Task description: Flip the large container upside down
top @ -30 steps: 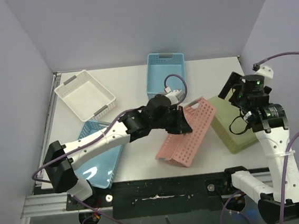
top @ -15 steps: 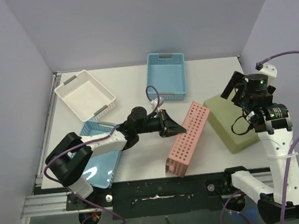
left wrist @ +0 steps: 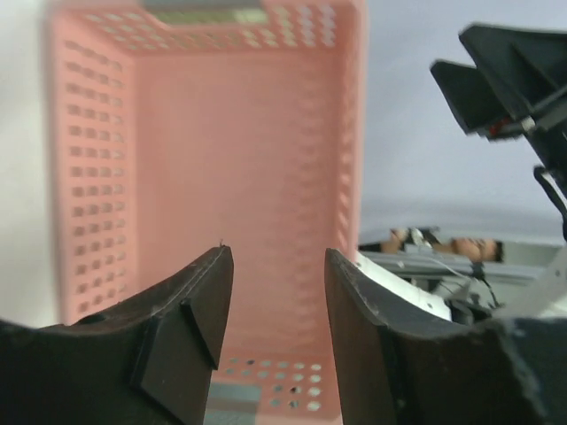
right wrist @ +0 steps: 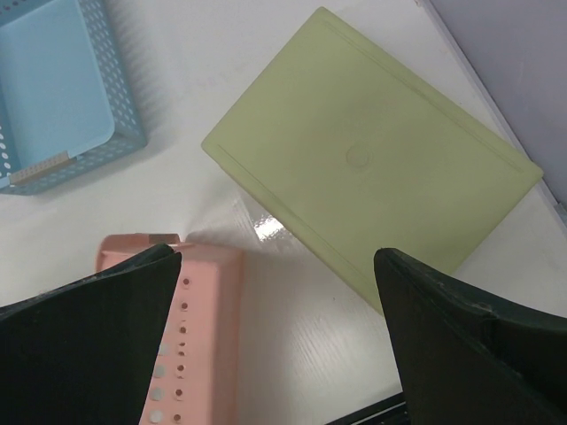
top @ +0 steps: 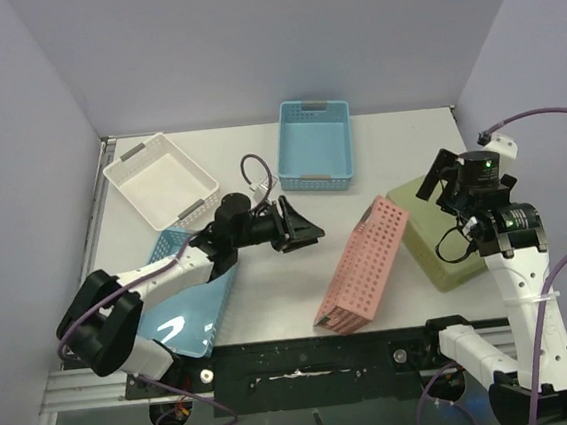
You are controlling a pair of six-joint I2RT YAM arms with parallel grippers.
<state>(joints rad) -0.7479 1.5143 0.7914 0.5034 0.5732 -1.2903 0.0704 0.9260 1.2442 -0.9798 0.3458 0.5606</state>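
Observation:
The large container, a pink perforated basket (top: 362, 265), stands tipped on one long side right of the table's middle, its opening facing left. In the left wrist view I look straight into the pink basket (left wrist: 221, 168). My left gripper (top: 301, 233) hovers a short way left of it, open and holding nothing (left wrist: 275, 252). My right gripper (top: 439, 177) hangs open above the table's right side. Between its fingers (right wrist: 276, 257) lies bare table, with a corner of the pink basket (right wrist: 208, 310) at lower left.
A green container (top: 437, 243) lies bottom-up just right of the pink basket, also seen as the green container (right wrist: 372, 159) in the right wrist view. A white basket (top: 160, 179) sits back left, a blue basket (top: 315, 144) at the back, another blue basket (top: 187, 302) under my left arm.
My left gripper let go of the pink basket, opened and drew back to the left. The basket tipped from a slant up onto its side. My right arm barely shifted.

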